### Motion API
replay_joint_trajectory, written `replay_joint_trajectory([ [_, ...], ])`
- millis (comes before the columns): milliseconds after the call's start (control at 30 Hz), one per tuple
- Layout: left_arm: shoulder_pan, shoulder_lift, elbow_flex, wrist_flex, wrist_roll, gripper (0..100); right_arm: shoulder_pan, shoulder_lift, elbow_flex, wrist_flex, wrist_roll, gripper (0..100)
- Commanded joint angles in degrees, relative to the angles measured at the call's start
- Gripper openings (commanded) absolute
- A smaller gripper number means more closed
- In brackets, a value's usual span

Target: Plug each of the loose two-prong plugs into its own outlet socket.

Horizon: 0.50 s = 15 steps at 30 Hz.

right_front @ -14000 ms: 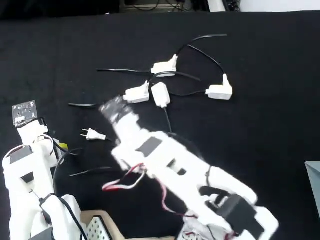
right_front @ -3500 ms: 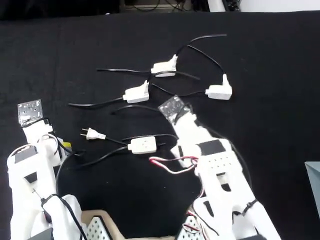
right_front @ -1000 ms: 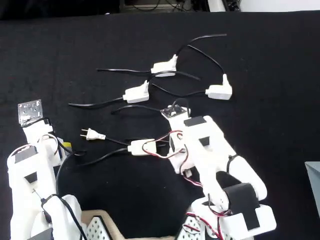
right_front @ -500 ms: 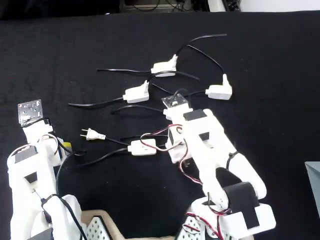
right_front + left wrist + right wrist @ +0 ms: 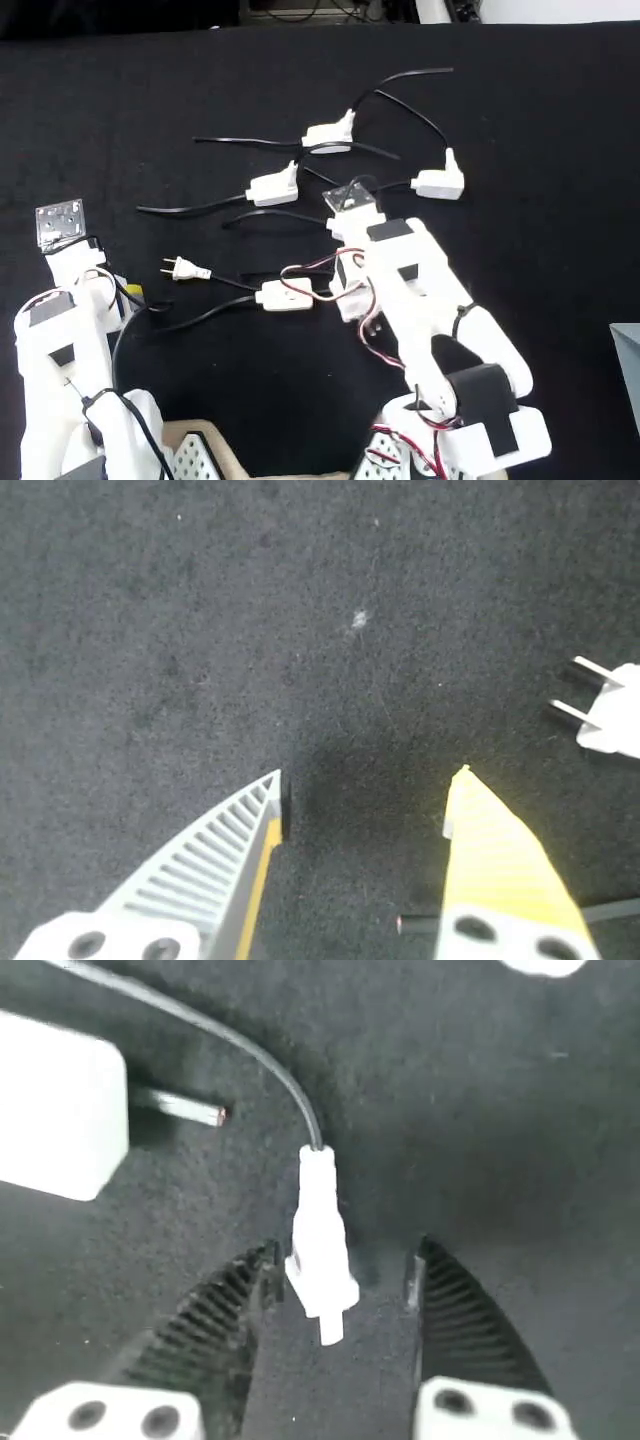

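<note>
A loose two-prong plug (image 5: 186, 268) lies left of centre; its prongs (image 5: 598, 702) show beside my open left gripper (image 5: 368, 778), which hovers over bare cloth at the table's left. A white outlet socket (image 5: 283, 295) lies mid-table, and my right arm (image 5: 400, 270) bends down just to its right. My right gripper (image 5: 342, 1255) stands open around a small white plug (image 5: 320, 1230) on a black cable, close to a white block (image 5: 55, 1110). Three more white sockets (image 5: 273, 187) (image 5: 330, 132) (image 5: 438, 183) lie farther back.
Black cables (image 5: 400, 100) loop between the sockets over the black cloth. A perforated tan-and-white piece (image 5: 195, 450) sits at the front edge between the arm bases. A grey object (image 5: 628, 370) shows at the right edge.
The right arm has folded down beside the mid-table socket, its wrist shifting to the right. The socket moved nearer the front. The left arm has not moved.
</note>
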Motion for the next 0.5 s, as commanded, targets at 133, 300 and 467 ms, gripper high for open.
replay_joint_trajectory([
  [133, 0.6, -0.5, -0.2, -0.9, -0.1, 26, -0.7, 0.0, -2.0, -1.2, -0.4, 11.9],
  [300, 0.6, -0.5, -0.2, -0.9, -0.1, 26, -0.7, 0.0, -1.6, -1.2, -0.7, 12.0],
  [467, 0.6, -0.5, -0.2, -0.9, -0.1, 26, -0.7, 0.0, -0.2, -1.2, -0.4, 12.0],
])
